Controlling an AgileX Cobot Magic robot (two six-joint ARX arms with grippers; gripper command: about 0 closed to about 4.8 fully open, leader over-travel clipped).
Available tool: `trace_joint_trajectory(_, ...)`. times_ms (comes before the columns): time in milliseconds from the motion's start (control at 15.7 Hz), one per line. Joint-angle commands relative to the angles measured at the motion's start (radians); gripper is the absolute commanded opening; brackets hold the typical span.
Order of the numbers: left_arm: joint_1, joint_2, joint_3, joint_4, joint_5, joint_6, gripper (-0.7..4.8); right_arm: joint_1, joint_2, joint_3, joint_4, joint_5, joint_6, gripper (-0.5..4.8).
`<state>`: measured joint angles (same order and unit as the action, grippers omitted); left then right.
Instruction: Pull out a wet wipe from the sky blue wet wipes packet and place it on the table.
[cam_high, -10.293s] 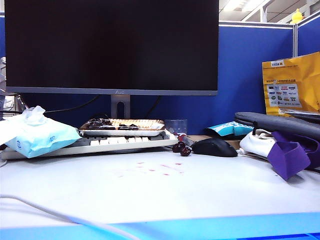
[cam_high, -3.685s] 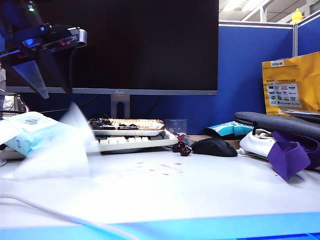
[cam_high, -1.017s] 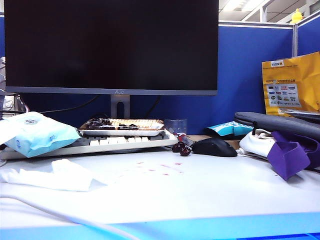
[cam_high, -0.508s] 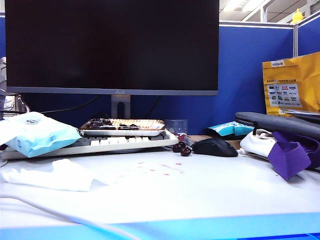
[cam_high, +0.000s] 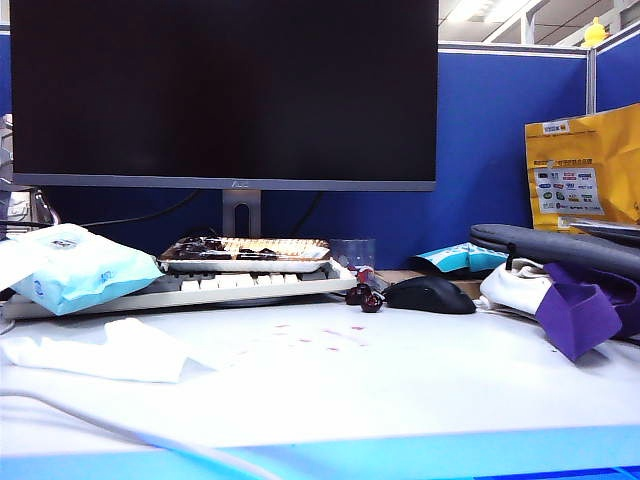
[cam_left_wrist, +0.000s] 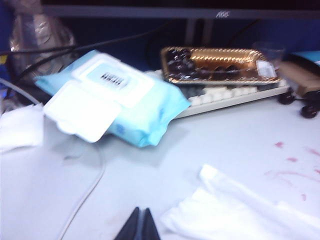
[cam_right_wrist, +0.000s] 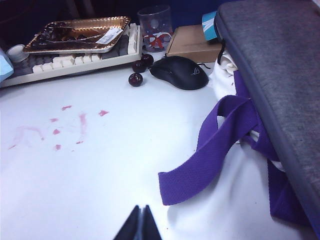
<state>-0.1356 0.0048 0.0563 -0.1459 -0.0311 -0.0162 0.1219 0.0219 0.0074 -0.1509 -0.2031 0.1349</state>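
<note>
On the table's left side, at about 8 o'clock in my exterior view:
Wet wipe: the wet wipe (cam_high: 100, 350) lies crumpled on the table (cam_high: 400, 390), just in front of the sky blue wet wipes packet (cam_high: 75, 275) and apart from it.
Change: a few seconds ago I had the wipe swinging in the air under the left arm; now it is down and released, with no arm in the exterior view. I judge the task complete.
Packet: its white flap (cam_left_wrist: 82, 112) hangs open; no fresh sheet shows.
Wipe axis: long axis runs 9 to 3 o'clock, with a pointed corner toward 3.
Left gripper: the left gripper (cam_left_wrist: 141, 225) is pressed together and empty, hovering just beside the wipe's edge.
Right gripper: the right gripper (cam_right_wrist: 141, 222) is pressed together and empty, above bare table near the purple strap (cam_right_wrist: 210, 160).
</note>
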Motion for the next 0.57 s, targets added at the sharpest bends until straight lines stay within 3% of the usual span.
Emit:
trace_joint_trajectory(64, 0.112, -0.003, -0.006, -0.003, 0.040, 0.000, -0.05, 0.000, 0.000, -0.001, -0.002, 0.000, 0.002, -0.01)
trace_joint_trajectory(318, 0.233, -0.003, -0.008, -0.082, 0.039, 0.001, -0.06, 0.000, 0.000, -0.001, -0.001, 0.000, 0.002, -0.01)
trace_joint_trajectory(572, 0.240, -0.003, -0.021, -0.107, 0.067, -0.023, -0.05, 0.001, 0.000, -0.001, -0.002, 0.000, 0.002, -0.01)
